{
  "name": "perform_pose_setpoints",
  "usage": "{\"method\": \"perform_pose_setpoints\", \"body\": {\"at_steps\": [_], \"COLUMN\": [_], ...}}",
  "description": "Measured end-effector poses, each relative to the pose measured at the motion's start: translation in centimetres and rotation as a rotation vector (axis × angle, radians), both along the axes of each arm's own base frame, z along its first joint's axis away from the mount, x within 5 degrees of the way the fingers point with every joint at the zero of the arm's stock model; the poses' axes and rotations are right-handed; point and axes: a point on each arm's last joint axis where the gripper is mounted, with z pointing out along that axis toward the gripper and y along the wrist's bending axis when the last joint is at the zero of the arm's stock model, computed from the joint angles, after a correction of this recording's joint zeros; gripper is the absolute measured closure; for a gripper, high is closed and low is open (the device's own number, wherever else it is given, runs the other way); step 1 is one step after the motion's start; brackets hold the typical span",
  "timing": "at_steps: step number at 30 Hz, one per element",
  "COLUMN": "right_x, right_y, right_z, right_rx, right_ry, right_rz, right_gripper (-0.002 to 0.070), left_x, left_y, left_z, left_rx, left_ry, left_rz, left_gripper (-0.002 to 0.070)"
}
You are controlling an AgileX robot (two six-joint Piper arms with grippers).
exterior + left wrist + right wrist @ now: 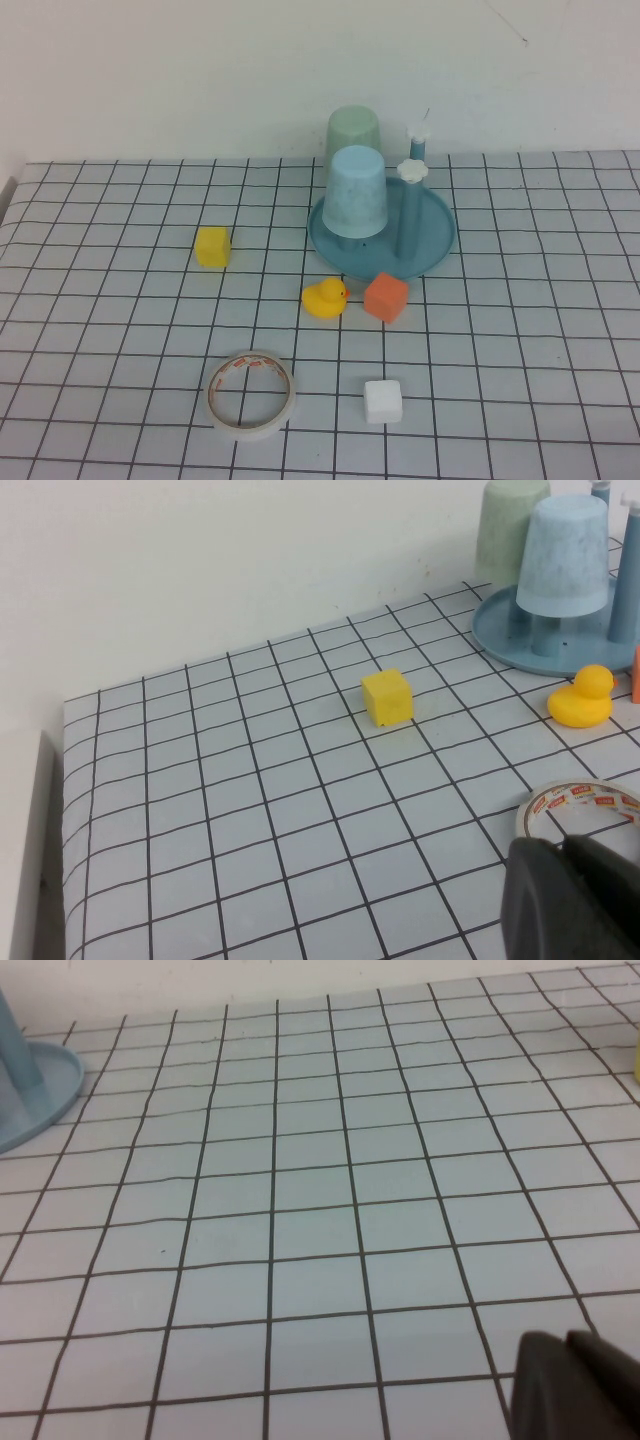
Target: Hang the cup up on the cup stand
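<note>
High view: cup [356,191] sits upside down on cup stand [437,232] near bench's far edge | left hand [572,900], right hand [578,1385] well above bench, both shut on nothing

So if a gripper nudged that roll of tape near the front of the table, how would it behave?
The tape roll lies flat on its side, so it would probably slide, not roll. It looks thin and hollow, likely light. Left gripper and right gripper sit outside the high view, clear of it.

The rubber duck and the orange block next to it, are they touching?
Apart. The high view shows a strip of gridded table between the rubber duck and the orange block. Neither the left claw nor the right claw is near them.
</note>
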Motion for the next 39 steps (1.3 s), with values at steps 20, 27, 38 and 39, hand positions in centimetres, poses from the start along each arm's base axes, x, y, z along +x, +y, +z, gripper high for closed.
{"method": "perform_pose_setpoints", "body": {"at_steps": [20, 27, 38, 39], "right_x": [0.0, 0.0, 0.0, 0.0], "right_y": [0.0, 0.0, 0.0, 0.0], "right_z": [0.0, 0.0, 0.0, 0.0], "right_rx": [0.003, 0.003, 0.004, 0.003], "right_ry": [0.001, 0.001, 0.003, 0.002], "right_rz": [-0.001, -0.001, -0.001, -0.001], "right_gripper": [0.0678, 0.0678, 0.0678, 0.0678], "left_x": [1.5, 2.6, 1.9, 1.8], "left_y": [-2.6, -1.8, -0.7, -0.7], "left_z": [-4.3, -7.6, -10.4, -10.6], "left_rx": [-0.011, -0.101, -0.068, -0.063], "left_ry": [-0.113, -0.229, -0.081, -0.062], "left_rz": [-0.085, 0.175, 0.346, 0.346], "left_gripper": [0.0676, 0.0676, 0.0676, 0.0676]}}
